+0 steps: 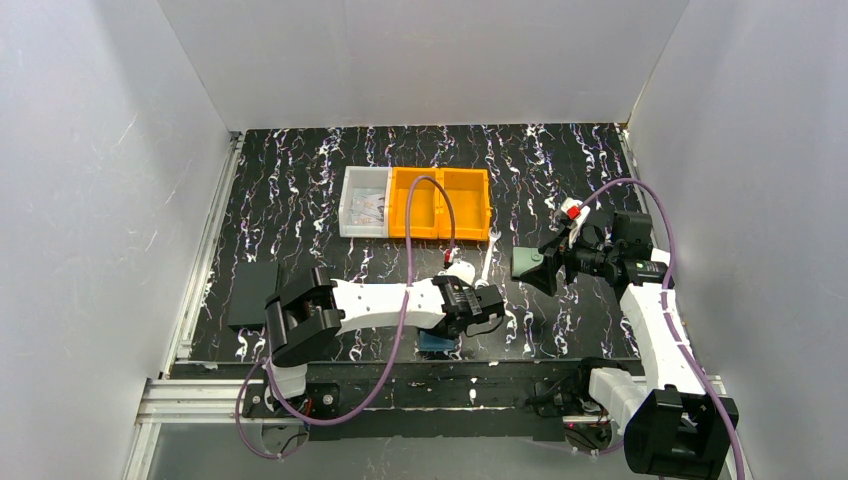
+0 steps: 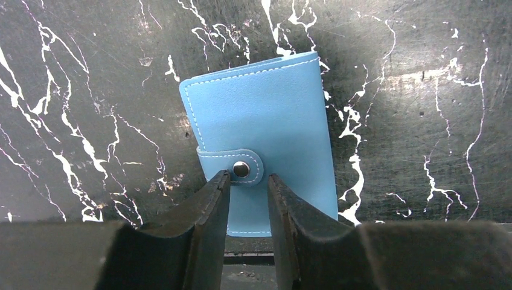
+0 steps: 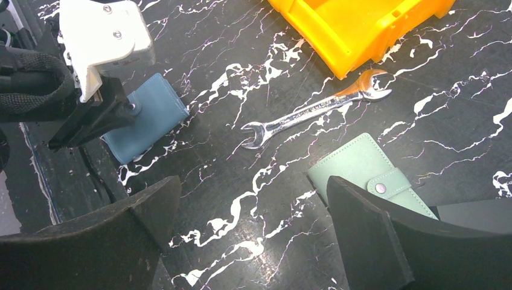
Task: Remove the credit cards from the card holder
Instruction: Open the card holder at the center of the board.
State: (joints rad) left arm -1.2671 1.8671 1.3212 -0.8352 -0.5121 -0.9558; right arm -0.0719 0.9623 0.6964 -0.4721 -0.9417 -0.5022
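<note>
**Left and right wrist views.** My left gripper (image 2: 248,176) is hovering over the closed blue card holder (image 2: 265,109), which is lying flat on the table (image 2: 84,90) directly beneath and ahead of the fingertips. The jaws are standing narrowly apart, straddling the rounded end of the fastened snap tab (image 2: 224,162); I cannot tell whether they are touching it. My right gripper (image 3: 253,184) is hanging wide open, gripping nothing. A wrench (image 3: 314,109) is lying ahead of it, and a pale green pouch (image 3: 356,166) is lying just beside one finger.

White walls (image 1: 430,60) (plain) enclose black marbled table (image 1: 290,200).
</note>
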